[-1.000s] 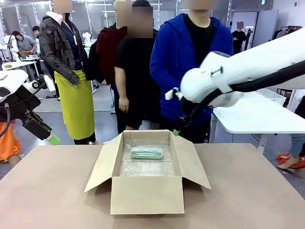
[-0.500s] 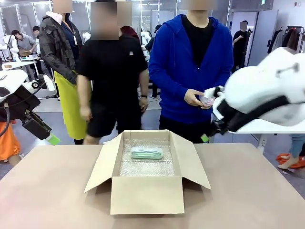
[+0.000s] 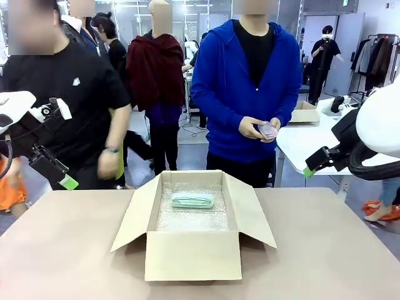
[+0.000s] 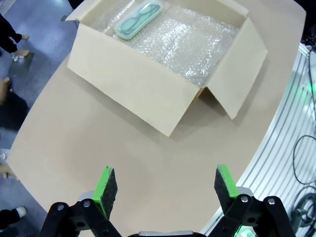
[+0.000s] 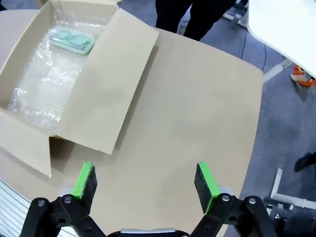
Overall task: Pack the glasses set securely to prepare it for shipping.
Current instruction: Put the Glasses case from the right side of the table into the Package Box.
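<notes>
table [image 3: 62, 250] carries open cardboard box [image 3: 192, 256], flaps out, bubble wrap [image 3: 190, 219] lining floor. left gripper [image 4: 165, 183] left of box, right gripper [image 5: 145, 183] right of box; wrist views show jaws spread, empty. mint green case [image 3: 192, 200] inside box, far end. front view: person's hands [image 3: 259, 129] beyond box hold pale pink case [image 3: 268, 130].

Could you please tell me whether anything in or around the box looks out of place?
Nothing looks damaged or spilled. The mint green case lies flat on bubble wrap in the open cardboard box.

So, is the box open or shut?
Open: the box has its flaps spread outward, showing bubble wrap and the mint green case inside.
</notes>
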### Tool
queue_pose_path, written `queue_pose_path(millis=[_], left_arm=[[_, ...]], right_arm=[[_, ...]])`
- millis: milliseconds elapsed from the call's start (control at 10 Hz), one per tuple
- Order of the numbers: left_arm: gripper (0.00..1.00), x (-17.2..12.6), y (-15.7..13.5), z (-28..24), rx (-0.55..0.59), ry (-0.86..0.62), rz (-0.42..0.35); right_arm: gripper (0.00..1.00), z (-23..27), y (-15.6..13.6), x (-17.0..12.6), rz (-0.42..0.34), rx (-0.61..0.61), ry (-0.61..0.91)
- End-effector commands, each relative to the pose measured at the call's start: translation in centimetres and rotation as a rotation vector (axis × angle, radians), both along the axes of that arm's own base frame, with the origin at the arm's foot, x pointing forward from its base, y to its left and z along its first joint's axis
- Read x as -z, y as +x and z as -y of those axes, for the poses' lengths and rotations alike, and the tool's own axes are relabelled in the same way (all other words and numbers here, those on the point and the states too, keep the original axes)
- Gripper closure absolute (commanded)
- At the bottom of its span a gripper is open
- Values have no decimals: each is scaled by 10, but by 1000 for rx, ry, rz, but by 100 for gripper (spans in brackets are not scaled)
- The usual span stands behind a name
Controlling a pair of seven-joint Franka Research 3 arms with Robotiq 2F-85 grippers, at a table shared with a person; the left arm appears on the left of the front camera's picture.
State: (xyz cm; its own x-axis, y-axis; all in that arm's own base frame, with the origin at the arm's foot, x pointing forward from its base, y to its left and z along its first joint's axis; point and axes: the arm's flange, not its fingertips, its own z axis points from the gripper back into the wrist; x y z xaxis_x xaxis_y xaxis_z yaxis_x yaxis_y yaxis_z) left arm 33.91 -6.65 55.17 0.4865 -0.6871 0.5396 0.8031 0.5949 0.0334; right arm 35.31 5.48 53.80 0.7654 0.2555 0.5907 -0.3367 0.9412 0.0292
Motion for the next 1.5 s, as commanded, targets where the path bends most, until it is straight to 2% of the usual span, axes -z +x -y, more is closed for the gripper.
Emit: queue_pose_path(millis=[0,1400], left_arm=[[0,-2,0,0,2,-21,3],[0,-2,0,0,2,-21,3]], right_arm=[[0,3,2,2,-6,12,4],[0,3,2,2,-6,12,4]])
